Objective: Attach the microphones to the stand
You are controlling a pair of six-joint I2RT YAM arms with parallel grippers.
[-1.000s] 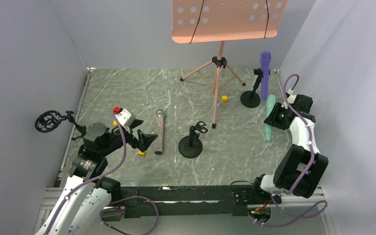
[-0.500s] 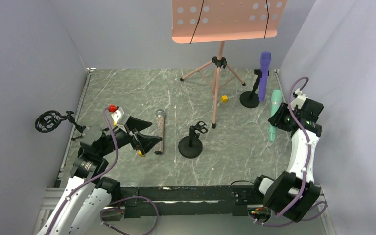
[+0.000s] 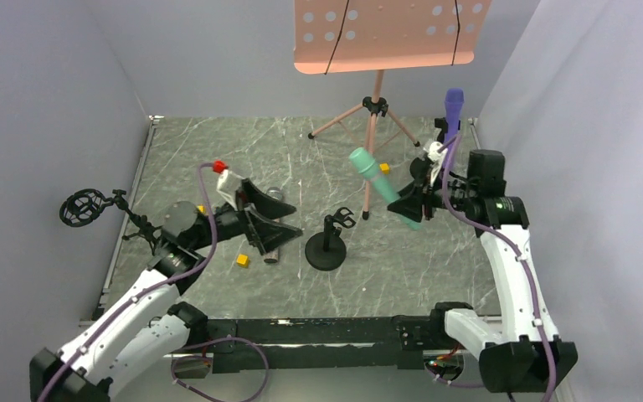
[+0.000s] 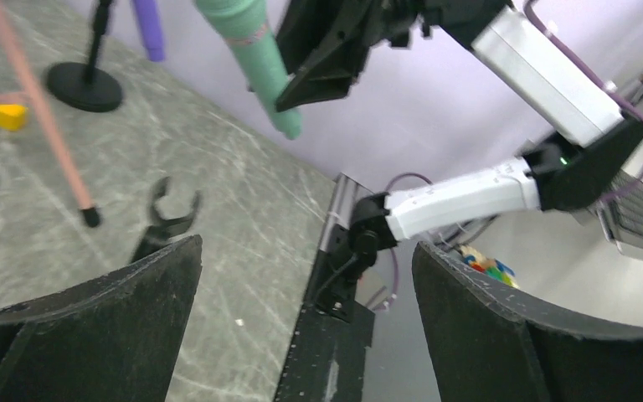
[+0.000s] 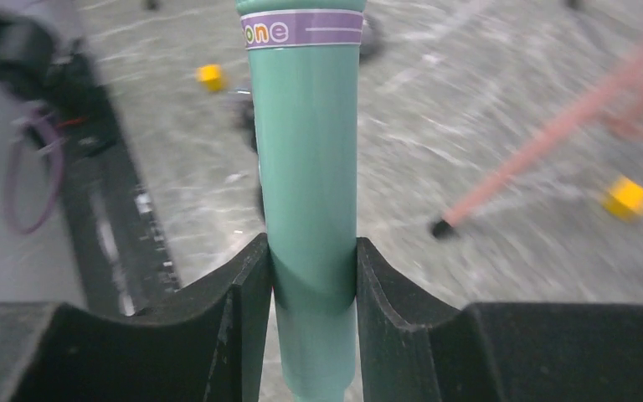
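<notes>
Mint-green microphone (image 3: 375,177) is clamped near its tail in the right gripper (image 3: 408,205) and held aloft, its long axis tilted with the head up-left of the gripper. Empty stand clip (image 3: 342,218) is noted below-left of that gripper. Left gripper (image 3: 289,218) is spread wide, nothing held.

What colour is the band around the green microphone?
The band on the green microphone is purple; clearest in the right wrist view.

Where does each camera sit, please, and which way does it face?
Top external: above and behind the bases, looking down on the table; left arm and right arm show.
Left wrist: faces across the table at the right arm; own open fingers at bottom.
Right wrist: looks along the green mic to the table; own fingers clamp it.
Shared: all see the green mic.
</notes>
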